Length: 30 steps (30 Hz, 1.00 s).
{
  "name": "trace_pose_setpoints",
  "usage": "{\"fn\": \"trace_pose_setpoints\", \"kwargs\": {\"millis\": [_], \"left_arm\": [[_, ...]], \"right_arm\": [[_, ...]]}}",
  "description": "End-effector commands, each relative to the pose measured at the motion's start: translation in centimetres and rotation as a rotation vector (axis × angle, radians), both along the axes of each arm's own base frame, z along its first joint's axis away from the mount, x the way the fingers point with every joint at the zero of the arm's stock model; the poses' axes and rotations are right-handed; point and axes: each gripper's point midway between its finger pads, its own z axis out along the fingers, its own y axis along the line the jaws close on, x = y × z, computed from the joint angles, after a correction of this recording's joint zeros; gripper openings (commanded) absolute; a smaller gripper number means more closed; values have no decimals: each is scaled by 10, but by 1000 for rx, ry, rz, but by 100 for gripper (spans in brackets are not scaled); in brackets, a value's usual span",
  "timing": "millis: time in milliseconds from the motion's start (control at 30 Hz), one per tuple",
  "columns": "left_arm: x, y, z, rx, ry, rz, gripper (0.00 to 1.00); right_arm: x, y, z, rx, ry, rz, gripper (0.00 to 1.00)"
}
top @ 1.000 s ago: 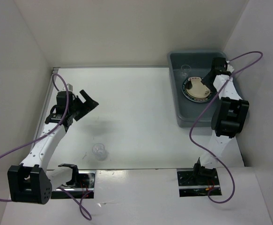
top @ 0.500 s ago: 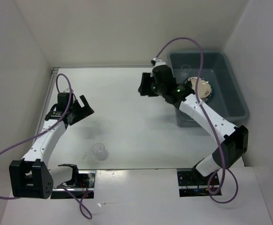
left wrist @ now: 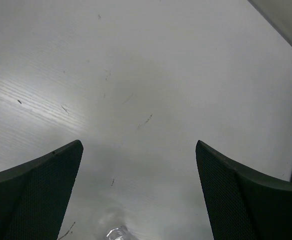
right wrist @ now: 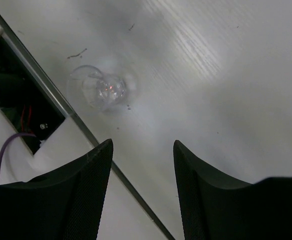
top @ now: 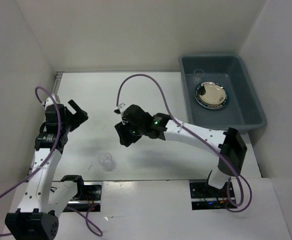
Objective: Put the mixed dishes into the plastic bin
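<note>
The grey-blue plastic bin (top: 251, 107) stands at the far right. In it lie stacked plates, a cream one on a teal-rimmed one (top: 210, 94), and a small clear cup (top: 198, 74) near its far wall. Another small clear cup (top: 106, 161) stands on the table near the front edge; it also shows in the right wrist view (right wrist: 98, 90) and at the bottom edge of the left wrist view (left wrist: 116, 233). My right gripper (top: 121, 136) is open and empty, stretched across the table, just right of and beyond that cup. My left gripper (top: 78, 113) is open and empty at the left.
White walls enclose the table on the left, back and right. The table's front edge with a metal strip (right wrist: 65, 110) and a slot with cables (top: 85, 192) lies just in front of the cup. A purple cable (top: 140, 79) arcs above the table's middle.
My right arm has swung from the bin across the table to the left and down toward the loose cup. My left gripper has pulled back to the left.
</note>
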Motion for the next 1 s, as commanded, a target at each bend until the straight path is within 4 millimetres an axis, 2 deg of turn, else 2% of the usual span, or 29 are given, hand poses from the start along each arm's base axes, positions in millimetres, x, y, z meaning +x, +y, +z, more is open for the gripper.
{"fn": "trace_pose_setpoints", "kwargs": {"millis": [0, 67, 100, 233, 333, 400, 500, 667, 700, 800, 833, 967], "left_arm": [[-15, 11, 7, 10, -7, 71, 100], [-21, 12, -3, 15, 22, 79, 100], [-24, 12, -2, 6, 19, 84, 100], [-27, 10, 11, -24, -26, 104, 100], [-34, 12, 12, -38, -54, 133, 100], [-36, 12, 11, -46, -62, 138, 100], [-36, 12, 11, -46, -62, 138, 100], [-37, 12, 13, -46, -72, 138, 100], [-37, 12, 13, -46, -72, 138, 100], [-38, 12, 15, -46, -81, 138, 100], [-37, 14, 17, -42, -90, 145, 100], [-38, 14, 19, -42, -99, 145, 100]], "right_arm": [[-9, 34, -9, 12, -15, 75, 57], [-16, 44, -17, 5, -11, 98, 57], [-22, 53, -26, -1, 3, 122, 57], [-23, 63, -46, -31, 20, 144, 52], [-22, 71, -52, -33, 32, 154, 51], [-25, 81, -43, -8, 28, 172, 51], [-25, 89, -40, 8, 34, 185, 51], [-25, 96, -55, -12, 61, 198, 47], [-25, 96, -65, -31, 72, 198, 46], [-27, 96, -79, -57, 95, 203, 45], [-26, 99, -75, -48, 89, 204, 45], [-27, 100, -84, -71, 111, 209, 38]]}}
